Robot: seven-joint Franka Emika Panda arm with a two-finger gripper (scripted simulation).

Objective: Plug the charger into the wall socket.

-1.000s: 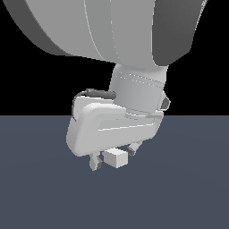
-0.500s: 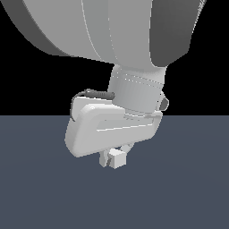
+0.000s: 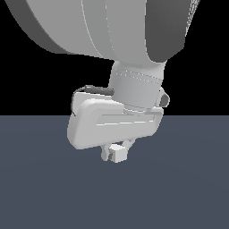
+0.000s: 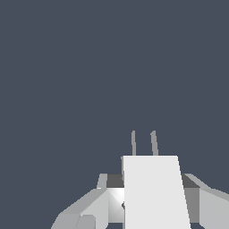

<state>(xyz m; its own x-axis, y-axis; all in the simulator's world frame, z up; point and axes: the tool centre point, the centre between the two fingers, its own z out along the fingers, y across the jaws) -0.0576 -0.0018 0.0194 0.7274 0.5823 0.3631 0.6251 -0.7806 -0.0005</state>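
The charger is a small white block held off the dark grey floor, below the large white hand of the arm. My gripper is shut on it, with one fingertip showing beside the block. In the wrist view the charger fills the space between the two grey fingers, and its two thin prongs point away from the hand over bare floor. The wall socket is out of view in both views.
The arm's bulky white and grey links fill the upper part of the exterior view. Behind the floor the background is black.
The gripper, now holding the charger, has drifted slightly up and toward the exterior view's right. Its grip has closed.
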